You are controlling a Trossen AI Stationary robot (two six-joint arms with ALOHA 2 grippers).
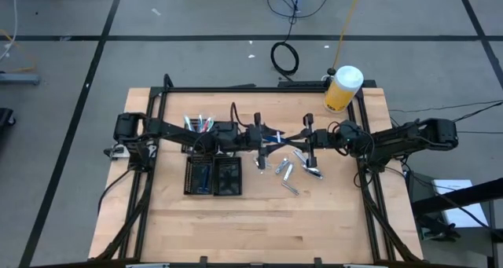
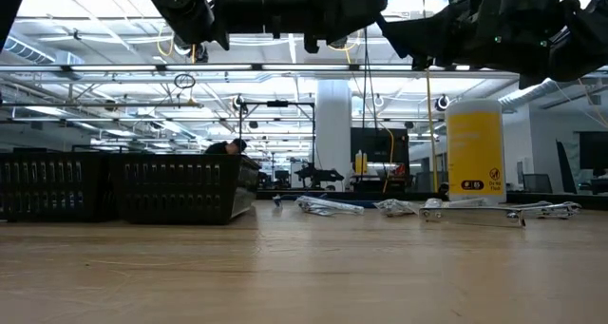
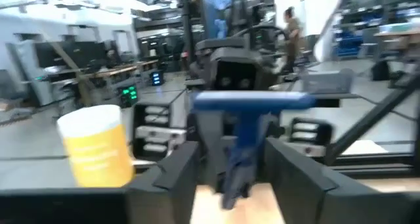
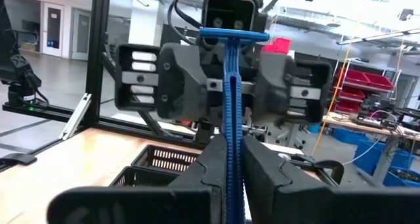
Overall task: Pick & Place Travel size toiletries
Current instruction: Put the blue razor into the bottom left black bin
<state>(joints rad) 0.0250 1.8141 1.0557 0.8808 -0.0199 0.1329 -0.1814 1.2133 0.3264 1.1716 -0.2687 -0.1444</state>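
**Razor held between two claws above the surface**

The right claw (image 4: 231, 161) is clamped on a blue razor (image 4: 230, 106), raised above the wooden surface (image 1: 259, 221). The left claw (image 3: 231, 165) faces it, fingers apart around the razor's head. More toiletries (image 1: 292, 170) lie near the black tray (image 1: 214, 176).
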